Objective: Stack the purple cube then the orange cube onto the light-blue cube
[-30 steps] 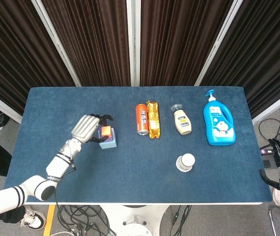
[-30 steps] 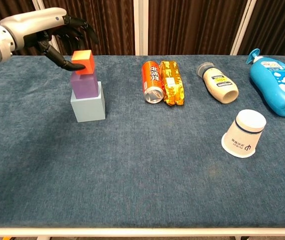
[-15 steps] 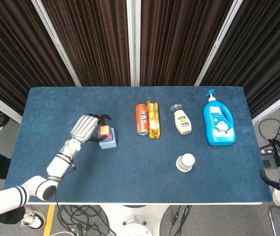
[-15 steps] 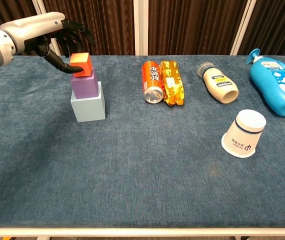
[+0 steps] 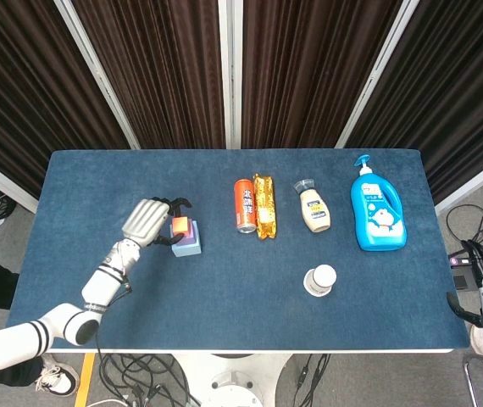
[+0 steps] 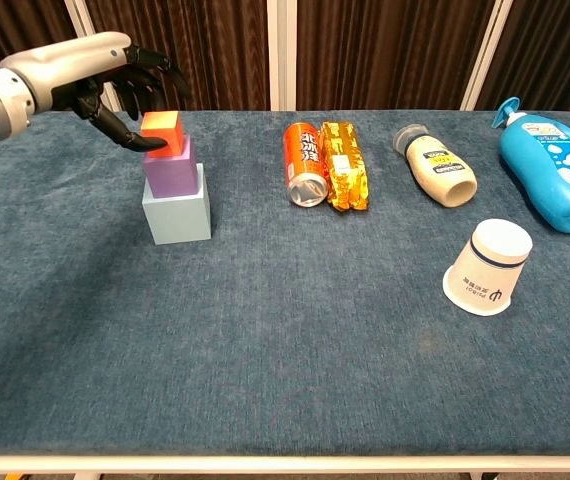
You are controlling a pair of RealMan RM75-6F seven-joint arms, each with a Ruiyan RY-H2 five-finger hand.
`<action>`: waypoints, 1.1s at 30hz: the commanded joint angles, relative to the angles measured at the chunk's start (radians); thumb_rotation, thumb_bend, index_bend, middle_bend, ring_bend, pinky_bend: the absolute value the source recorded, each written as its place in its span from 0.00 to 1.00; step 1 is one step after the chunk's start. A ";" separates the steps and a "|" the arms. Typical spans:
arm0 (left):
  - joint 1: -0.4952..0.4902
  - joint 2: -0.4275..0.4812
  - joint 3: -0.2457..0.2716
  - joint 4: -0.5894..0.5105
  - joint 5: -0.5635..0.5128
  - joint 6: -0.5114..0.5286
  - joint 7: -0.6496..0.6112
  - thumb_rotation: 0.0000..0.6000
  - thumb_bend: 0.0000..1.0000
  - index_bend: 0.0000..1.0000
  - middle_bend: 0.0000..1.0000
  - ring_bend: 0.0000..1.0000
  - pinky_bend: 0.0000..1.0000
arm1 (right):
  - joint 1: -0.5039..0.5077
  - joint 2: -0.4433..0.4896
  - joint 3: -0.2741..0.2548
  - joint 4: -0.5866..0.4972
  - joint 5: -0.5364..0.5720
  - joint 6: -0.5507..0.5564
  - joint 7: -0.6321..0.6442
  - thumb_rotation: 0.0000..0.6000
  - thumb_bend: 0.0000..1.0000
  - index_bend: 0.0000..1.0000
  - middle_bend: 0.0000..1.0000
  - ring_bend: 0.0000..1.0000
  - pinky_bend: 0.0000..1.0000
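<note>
On the tabletop, left of frame centre, your light-blue cube is carrying the purple cube, and your left hand is pinching the orange cube resting on top

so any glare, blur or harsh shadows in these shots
Head view: even, soft lighting, sharp, only faint shadows beside the light-blue cube. Chest view: sharp too, with a soft shadow beside the paper cup and no glare on the blue bottle.
</note>
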 commanded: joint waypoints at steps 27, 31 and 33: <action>0.152 0.241 0.136 -0.190 -0.021 0.014 0.004 1.00 0.09 0.18 0.23 0.20 0.26 | -0.001 0.002 -0.003 -0.002 -0.006 0.001 0.003 1.00 0.23 0.04 0.07 0.00 0.00; 0.252 0.273 0.229 -0.159 0.057 0.135 0.086 1.00 0.09 0.18 0.23 0.18 0.24 | 0.000 -0.002 -0.006 -0.003 -0.010 0.001 -0.012 1.00 0.23 0.04 0.07 0.00 0.00; 0.305 0.261 0.261 -0.136 0.102 0.222 0.124 1.00 0.09 0.18 0.23 0.18 0.23 | 0.000 -0.004 -0.008 -0.007 -0.016 0.003 -0.021 1.00 0.23 0.04 0.07 0.00 0.00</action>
